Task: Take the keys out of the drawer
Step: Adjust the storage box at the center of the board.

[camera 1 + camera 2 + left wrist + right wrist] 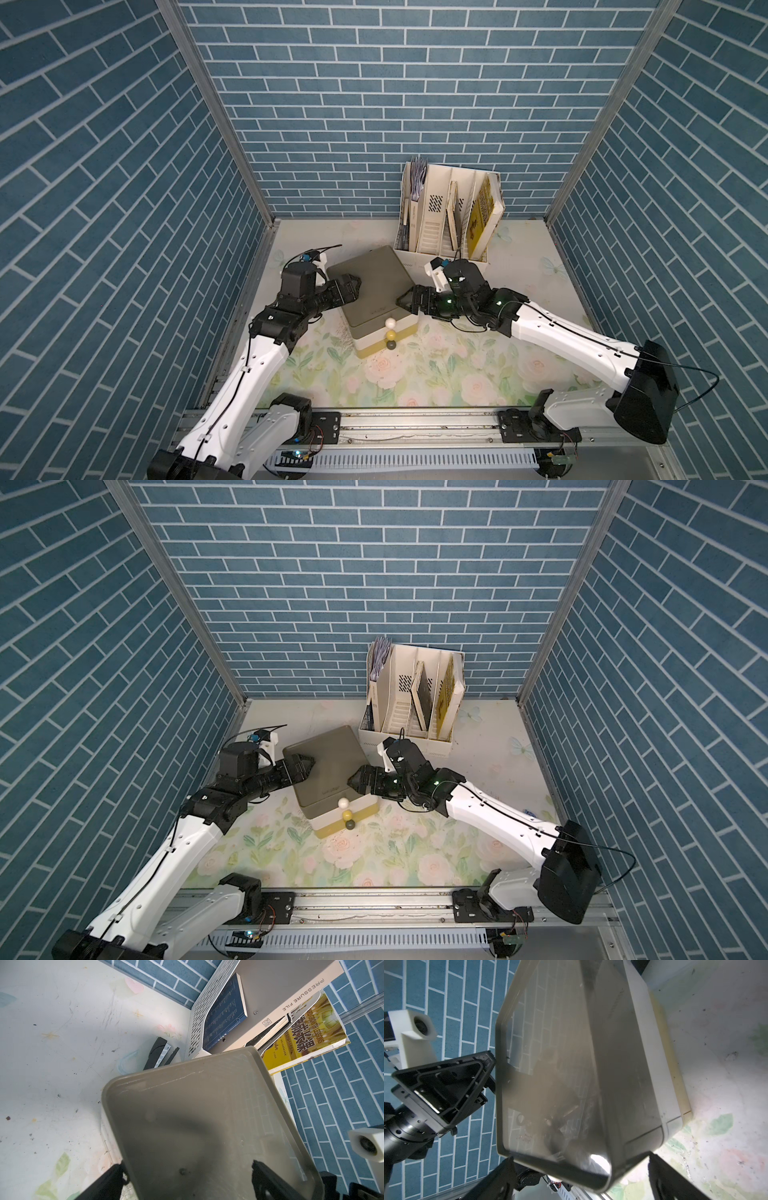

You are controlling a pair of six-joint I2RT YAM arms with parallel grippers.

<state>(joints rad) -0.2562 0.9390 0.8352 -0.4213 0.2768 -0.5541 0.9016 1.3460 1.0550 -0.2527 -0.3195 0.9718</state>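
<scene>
Trouble would be the drawer unit (374,286) skidding or tipping on the desk (457,374) if the white knob (390,322) is tugged while nothing braces it. Left gripper (353,289) and right gripper (403,302) both gape wide, holding nothing, flanking its lid at mid-frame. Keys are unseen, presumably inside the shut drawers. File rack (432,232) crowds the upper right; black stapler (158,1055) lies behind.

Reaching inward from both sides, elbows bent, forearms raised and grippers slanting down. Pointing left gripper (356,288) toward right gripper (402,300), tips well apart. Holding both sets of jaws spread wide (clearest in the wrist views), white links behind, black wrists ahead.
</scene>
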